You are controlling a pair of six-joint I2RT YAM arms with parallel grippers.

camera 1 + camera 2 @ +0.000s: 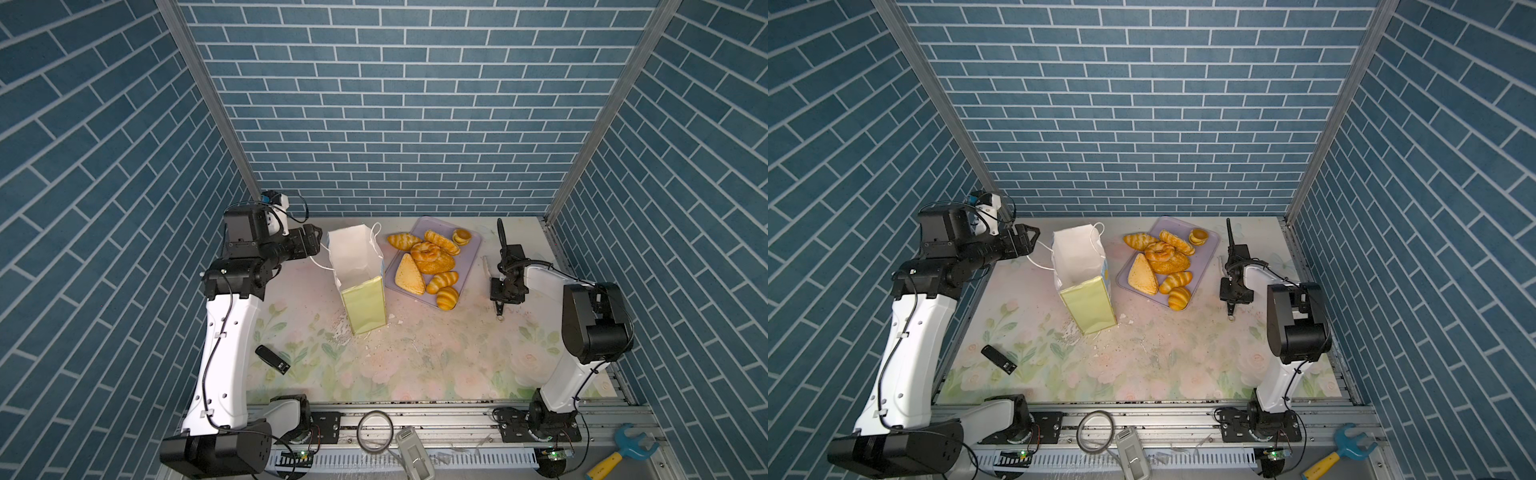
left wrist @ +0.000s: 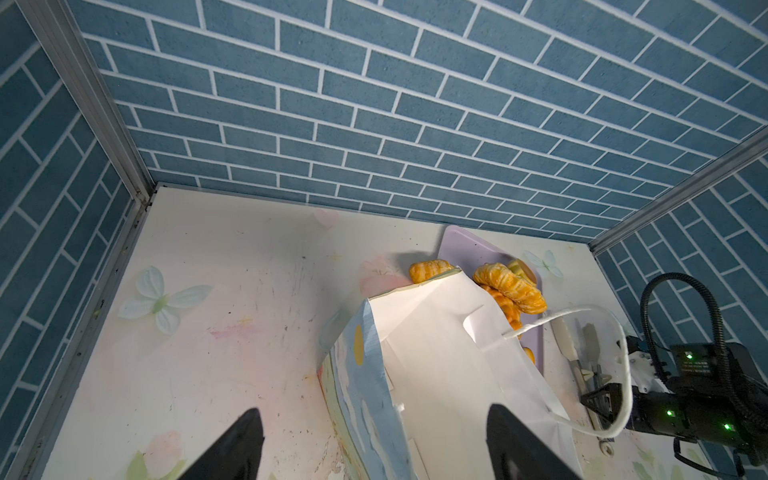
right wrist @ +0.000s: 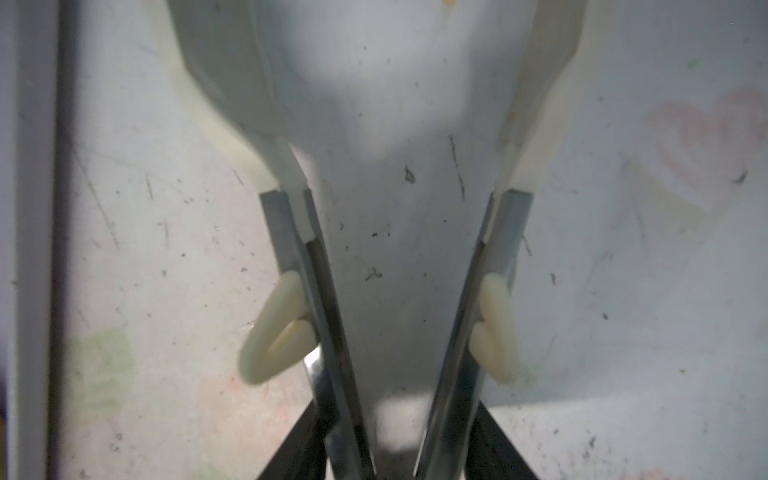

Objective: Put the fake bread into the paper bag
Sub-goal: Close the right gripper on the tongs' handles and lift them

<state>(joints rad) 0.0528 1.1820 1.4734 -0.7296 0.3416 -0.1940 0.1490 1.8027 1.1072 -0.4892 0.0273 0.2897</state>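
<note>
The fake bread (image 1: 434,262) (image 1: 1169,262) lies as several golden pieces on a lavender tray (image 1: 471,253) at the back of the table. The paper bag (image 1: 365,307) (image 1: 1088,305) stands upright and open just left of the tray, white lining showing. My left gripper (image 1: 320,245) (image 2: 374,449) is open beside the bag's left rim, near a cord handle (image 2: 582,309); the blue side panel (image 2: 361,374) stands beyond its jaws, untouched. My right gripper (image 1: 494,282) (image 3: 395,449) is half open around metal tongs (image 3: 469,291) with cream tips, right of the tray. Nothing is between the tong arms.
A black device (image 1: 272,358) lies on the floral mat at front left. On the front rail sit a tape ring (image 1: 375,430), a grey handset (image 1: 415,453) and a blue and yellow toy wrench (image 1: 623,453). Blue brick walls close in three sides.
</note>
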